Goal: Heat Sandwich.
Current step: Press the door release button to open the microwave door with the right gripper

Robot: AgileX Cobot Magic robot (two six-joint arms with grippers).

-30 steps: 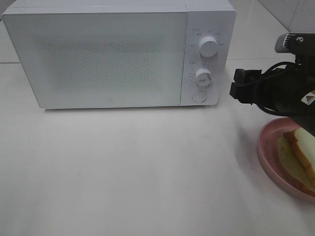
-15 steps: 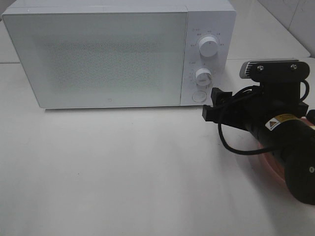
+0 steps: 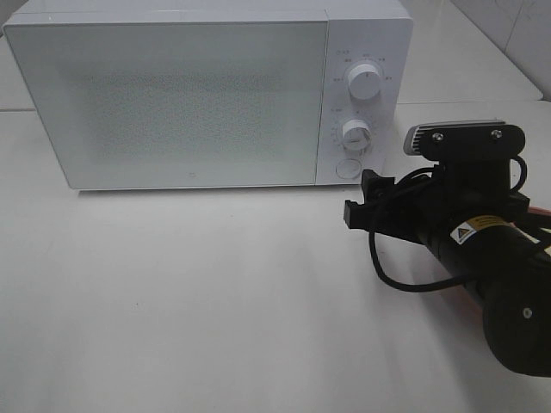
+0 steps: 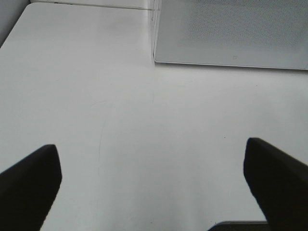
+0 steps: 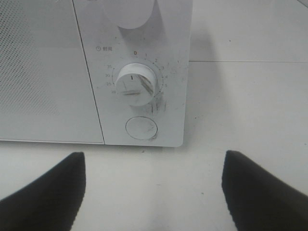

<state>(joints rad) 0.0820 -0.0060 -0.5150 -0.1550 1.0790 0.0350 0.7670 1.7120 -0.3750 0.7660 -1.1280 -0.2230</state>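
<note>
R fingers [image 3: 362,202] hang low in front of the microwave [image 3: 189,103], by its lower R corner; they're near the round button [image 3: 348,168] but apart from it; spread wide, nothing btwn them, nothing held. In R wrist view the two dark tips frame bare desk [image 3: 215,301], w/ the button straight ahead and the lower dial [image 3: 355,133] just above it; dial pointer stands roughly upright, printed marks ringing it; upper dial [image 3: 365,82] sits above that on the same white panel. Door [image 3: 172,99] is shut, front speckled grey.

R arm [image 3: 491,275] is black and lies across the R side of the desk in the high view; a cable [image 3: 405,280] loops out beside it; a grey camera block [image 3: 465,136] rides on top; yellow warning label on the arm's side.

L fingers [image 4: 276,185] show only in L wrist view; wide apart, empty, over bare desk; whether they touch the desk, can't tell; a front corner of the microwave is ahead of them, well apart.

Sandwich: a bit of it shows at the R edge of the high view, on the pink plate mostly hidden behind the R arm.
</note>
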